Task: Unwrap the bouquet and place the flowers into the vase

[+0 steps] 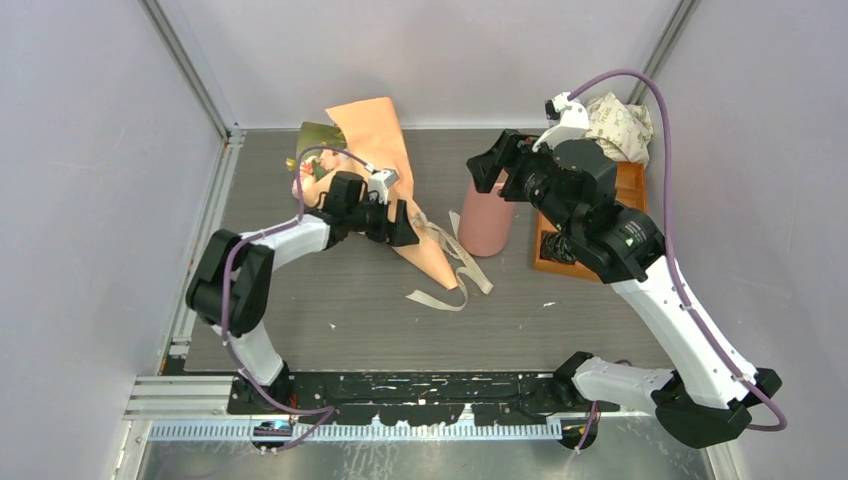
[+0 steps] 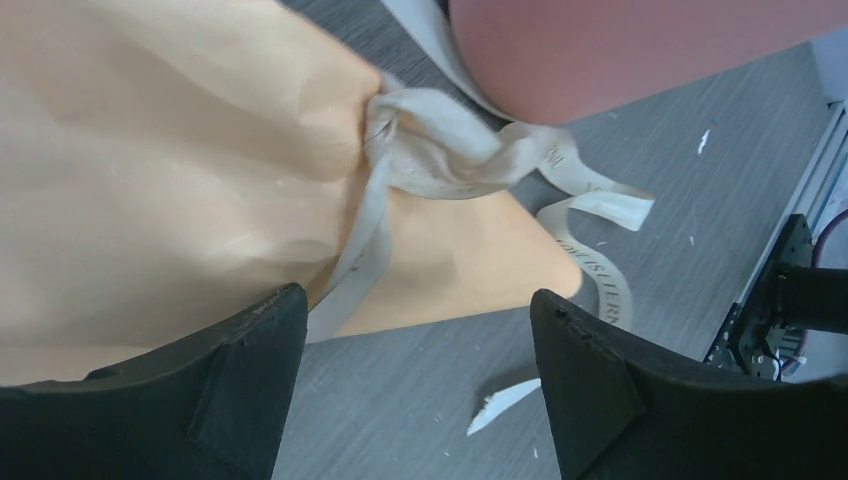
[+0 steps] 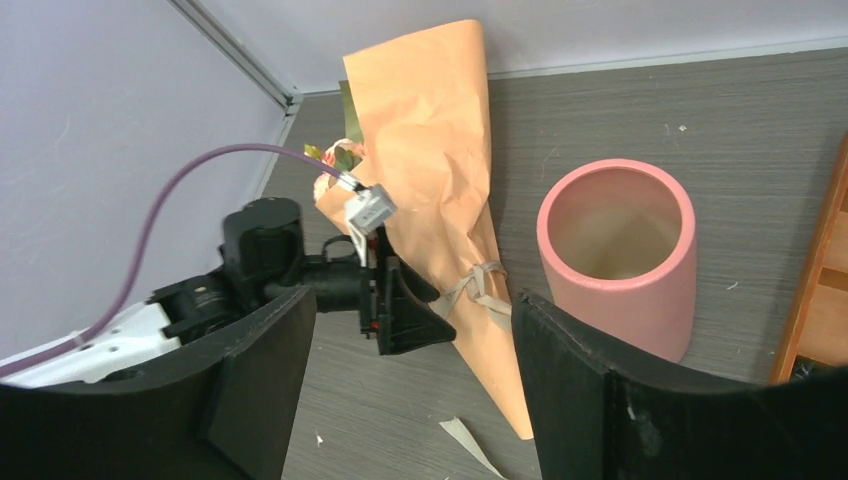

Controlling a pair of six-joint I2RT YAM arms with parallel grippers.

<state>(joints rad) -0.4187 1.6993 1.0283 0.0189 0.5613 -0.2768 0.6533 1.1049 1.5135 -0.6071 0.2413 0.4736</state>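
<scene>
None of the flowers [image 1: 303, 180] is in the vase [image 3: 615, 250] yet, and by my reading the task is barely begun. The bouquet [image 1: 378, 135] lies flat on the table [image 1: 560, 330], its open mouth toward the far edge left of centre and its tip pointing toward the near edge. The peach paper is closed round the stems, and only a little pink and green shows at the mouth. The beige ribbon [image 2: 450, 150] is knotted round the narrow lower part of the cone, its tails trailing loose over the table just beside the vase's foot.

The left gripper [image 2: 415, 300] sits low at the cone close to the knot, jaws spread wide and gripping nothing. Whether a finger rests against the paper I cannot tell.

The vase stands upright just beside the cone's tip, toward the right, and its inside shows bare. The right gripper [image 1: 492, 165] hangs above and behind the vase, jaws also wide and empty.

Left to do, as I judge it: undo the ribbon, open the paper, lift out the stems and stand them in the vase.

An orange tray [image 1: 628, 185] lies by the right edge, with crumpled white paper [image 1: 622, 125] in the far right corner.
</scene>
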